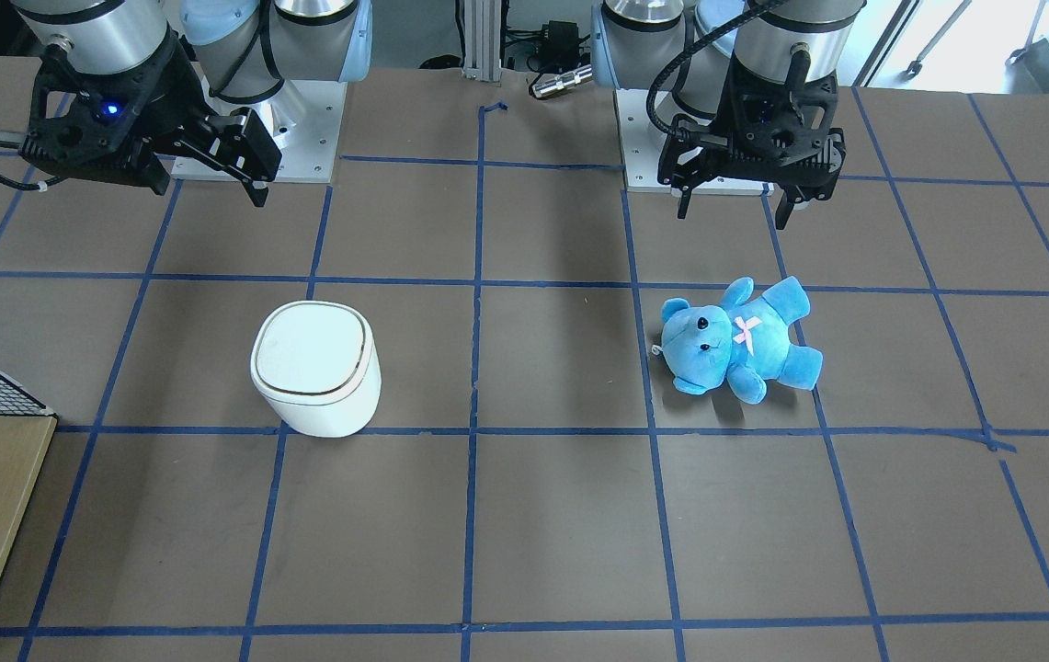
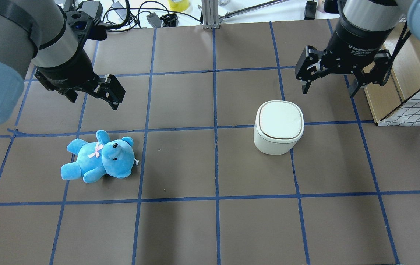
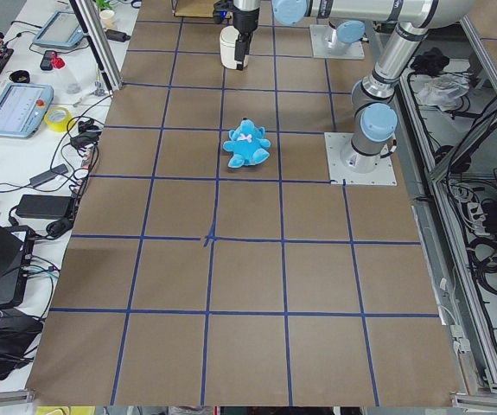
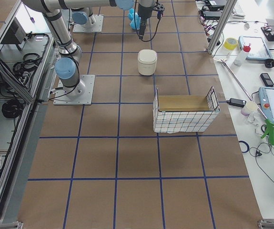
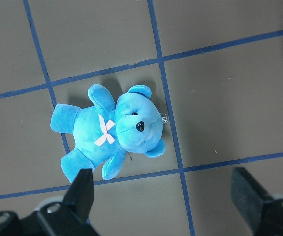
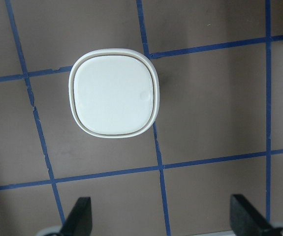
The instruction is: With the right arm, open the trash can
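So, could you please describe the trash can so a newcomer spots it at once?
On the brown, blue-taped table, look near the right tool. The trash can stands there: small, white, rounded-square lid shut, unlike the blue teddy.

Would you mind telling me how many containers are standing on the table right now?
2: the white trash can, lid closed, on the robot's right side; an open checkered basket farther right.
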Motion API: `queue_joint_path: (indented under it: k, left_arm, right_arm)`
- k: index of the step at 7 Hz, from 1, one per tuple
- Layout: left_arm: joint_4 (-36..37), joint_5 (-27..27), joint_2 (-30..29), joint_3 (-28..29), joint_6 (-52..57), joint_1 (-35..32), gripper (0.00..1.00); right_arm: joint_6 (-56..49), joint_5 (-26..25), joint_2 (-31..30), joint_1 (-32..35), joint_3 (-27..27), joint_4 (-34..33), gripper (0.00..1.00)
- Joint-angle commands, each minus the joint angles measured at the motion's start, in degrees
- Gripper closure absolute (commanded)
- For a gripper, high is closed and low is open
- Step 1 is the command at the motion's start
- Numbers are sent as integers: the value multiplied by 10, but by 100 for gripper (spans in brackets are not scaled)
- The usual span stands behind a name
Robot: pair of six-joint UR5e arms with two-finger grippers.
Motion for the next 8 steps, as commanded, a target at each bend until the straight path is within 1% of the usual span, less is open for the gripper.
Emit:
queue_joint_path:
  k: [1, 8]
  left_arm:
    - [0, 0, 0, 0, 0, 0, 0]
    - [0, 0, 0, 0, 0, 0, 0]
  right_arm:
    - [0, 0, 0, 0, 2, 0, 0]
    - [0, 1, 0, 0, 2, -5, 1]
